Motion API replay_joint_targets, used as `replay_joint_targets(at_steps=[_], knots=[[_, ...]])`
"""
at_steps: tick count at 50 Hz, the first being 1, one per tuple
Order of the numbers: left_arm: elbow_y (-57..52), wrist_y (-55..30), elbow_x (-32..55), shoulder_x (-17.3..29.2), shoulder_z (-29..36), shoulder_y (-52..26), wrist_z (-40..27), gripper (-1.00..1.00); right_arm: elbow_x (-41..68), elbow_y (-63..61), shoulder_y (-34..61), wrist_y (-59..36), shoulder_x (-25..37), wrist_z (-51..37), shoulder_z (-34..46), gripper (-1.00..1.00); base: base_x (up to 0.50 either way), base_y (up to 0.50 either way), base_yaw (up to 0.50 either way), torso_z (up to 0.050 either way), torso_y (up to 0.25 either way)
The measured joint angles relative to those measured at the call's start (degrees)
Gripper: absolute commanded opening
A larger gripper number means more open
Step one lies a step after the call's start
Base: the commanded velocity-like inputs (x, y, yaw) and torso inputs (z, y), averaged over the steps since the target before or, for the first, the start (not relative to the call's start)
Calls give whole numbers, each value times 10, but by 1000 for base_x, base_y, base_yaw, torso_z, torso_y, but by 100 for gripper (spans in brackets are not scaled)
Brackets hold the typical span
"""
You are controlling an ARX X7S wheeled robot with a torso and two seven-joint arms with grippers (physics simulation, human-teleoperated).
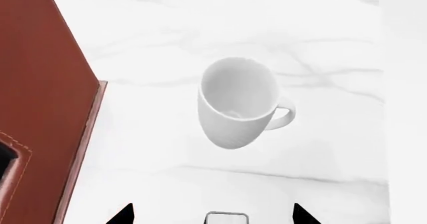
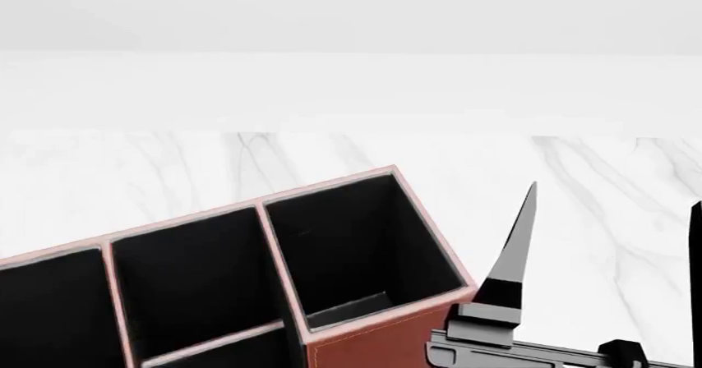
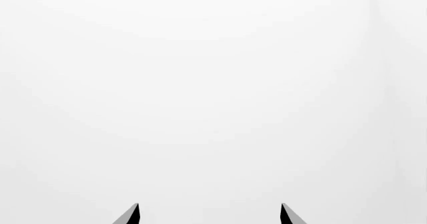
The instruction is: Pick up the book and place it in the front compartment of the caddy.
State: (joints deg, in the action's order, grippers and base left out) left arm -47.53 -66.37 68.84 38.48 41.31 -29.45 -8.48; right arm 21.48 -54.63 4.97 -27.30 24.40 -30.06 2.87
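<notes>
Gaping right claw (image 2: 614,195) beside caddy (image 2: 362,347) — left claw (image 1: 212,213) spread, empty, over mug (image 1: 239,103)

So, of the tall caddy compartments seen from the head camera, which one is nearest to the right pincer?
The one at the caddy's far right end, the compartment next to the corner. The right pincer points up beside it over the marble; the other two compartments lie further left.

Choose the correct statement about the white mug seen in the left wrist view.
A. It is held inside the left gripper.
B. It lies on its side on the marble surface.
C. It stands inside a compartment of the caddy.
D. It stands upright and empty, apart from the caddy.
D: the white mug stands upright on the marble surface with its opening up and nothing inside, with bare marble between it and the caddy.
</notes>
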Motion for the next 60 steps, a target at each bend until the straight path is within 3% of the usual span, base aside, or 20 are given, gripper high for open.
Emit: replay_joint_targets(at_steps=[60], knots=[[118,-80,-10,-46,103,-39,-2,100,20,-1,3,11,25,-27,7,100,0,0,0,0,0]])
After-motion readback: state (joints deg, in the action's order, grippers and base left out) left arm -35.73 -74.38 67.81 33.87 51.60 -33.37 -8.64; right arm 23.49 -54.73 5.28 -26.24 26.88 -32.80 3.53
